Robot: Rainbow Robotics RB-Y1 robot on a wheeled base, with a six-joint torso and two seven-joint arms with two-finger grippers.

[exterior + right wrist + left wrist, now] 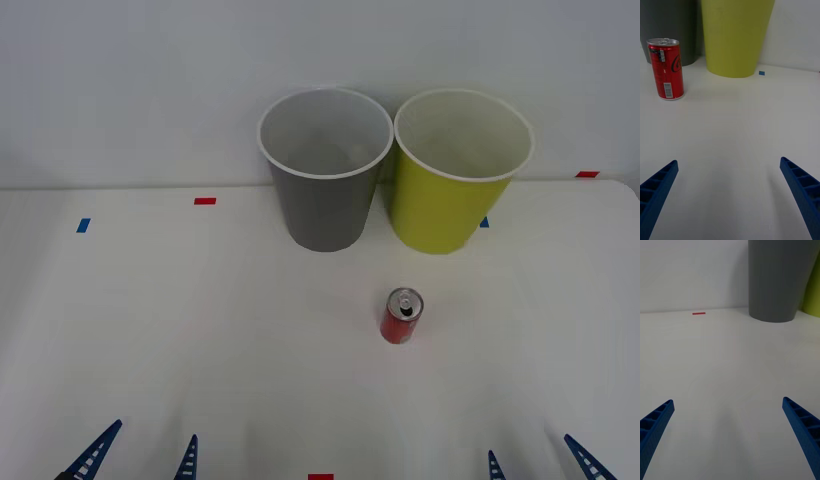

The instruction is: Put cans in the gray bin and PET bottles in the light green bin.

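Note:
A small red can (402, 316) with a silver top stands upright on the white table, in front of the two bins. The gray bin (324, 170) is at the back centre, and the light green bin (458, 172) stands just to its right. In the right wrist view the can (666, 69) stands ahead of my fingers, with the light green bin (736, 35) and the gray bin (672, 30) behind it. My right gripper (540, 462) is open at the table's near edge on the right. My left gripper (140, 455) is open at the near left, facing the gray bin (780, 279). No PET bottles are in view.
Small tape marks lie on the table (180, 330): red (205, 201) and blue (83, 225) at the back left, red (587, 174) at the back right, red (320, 477) at the near edge. A white wall stands behind the bins.

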